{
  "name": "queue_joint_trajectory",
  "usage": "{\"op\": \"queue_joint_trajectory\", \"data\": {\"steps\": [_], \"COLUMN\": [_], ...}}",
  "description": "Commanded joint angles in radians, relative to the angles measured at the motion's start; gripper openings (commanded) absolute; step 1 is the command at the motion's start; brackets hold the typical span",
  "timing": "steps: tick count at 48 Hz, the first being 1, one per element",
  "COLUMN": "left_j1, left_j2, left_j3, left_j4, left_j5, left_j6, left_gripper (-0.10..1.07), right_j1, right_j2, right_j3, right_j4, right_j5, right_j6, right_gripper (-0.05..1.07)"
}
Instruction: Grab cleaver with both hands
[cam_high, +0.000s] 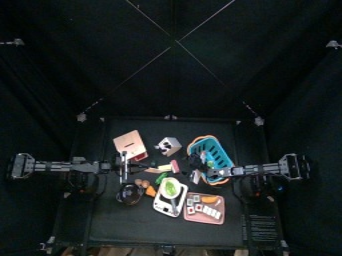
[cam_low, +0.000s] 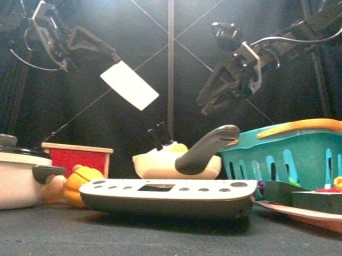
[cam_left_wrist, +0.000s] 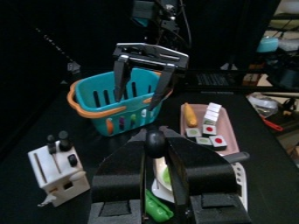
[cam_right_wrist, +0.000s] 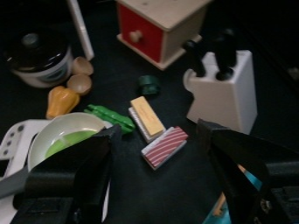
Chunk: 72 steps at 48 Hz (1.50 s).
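Note:
The cleaver's white blade (cam_low: 130, 85) hangs in the air at upper left in the front view, below my left arm. In the left wrist view its dark handle (cam_left_wrist: 155, 142) stands between the jaws of my left gripper (cam_left_wrist: 158, 157), which is shut on it. My right gripper (cam_right_wrist: 155, 138) is wide open and empty, above the table. From the left wrist view it (cam_left_wrist: 146, 74) hangs open beyond the cleaver, apart from it. In the front view it (cam_low: 214, 98) sits to the blade's right.
On the table are a teal basket (cam_left_wrist: 111, 96), a pink tray (cam_left_wrist: 211, 131), a white knife block (cam_right_wrist: 222, 83), a red box (cam_right_wrist: 163, 22), a black pot (cam_right_wrist: 41, 52), a pan of greens (cam_right_wrist: 65, 140) and a white scale (cam_low: 160, 195). Small food pieces lie between them.

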Motion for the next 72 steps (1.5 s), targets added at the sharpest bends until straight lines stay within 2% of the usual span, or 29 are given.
{"op": "queue_joint_trajectory", "data": {"steps": [1,8,13,31,45,53,72], "left_j1": [-0.025,-0.046,-0.055,-0.055,-0.054,-0.052,-0.049], "left_j2": [0.015,0.058,0.106,0.313,0.399,0.394,0.393], "left_j3": [-0.002,0.005,-0.003,-0.092,-0.140,-0.143,-0.123], "left_j4": [-0.011,-0.018,-0.017,0.003,0.029,0.032,0.031], "left_j5": [-0.075,-0.176,-0.222,-0.371,-0.411,-0.413,-0.413], "left_j6": [0.003,0.005,0.009,0.020,0.023,0.023,0.023], "left_gripper": [0.48,0.48,0.48,0.48,0.48,0.48,0.48], "right_j1": [0.061,0.120,0.133,0.127,0.109,0.094,0.081], "right_j2": [-0.021,-0.018,-0.020,0.009,0.023,0.048,0.064], "right_j3": [-0.011,-0.038,-0.061,-0.129,-0.118,-0.117,-0.114], "right_j4": [-0.061,-0.135,-0.129,0.095,0.167,0.202,0.230], "right_j5": [0.005,0.006,0.008,0.002,-0.021,-0.032,-0.040], "right_j6": [-0.014,-0.063,-0.086,-0.091,-0.089,-0.091,-0.091], "right_gripper": [0.99,0.99,0.99,0.99,0.98,0.91,0.65]}}
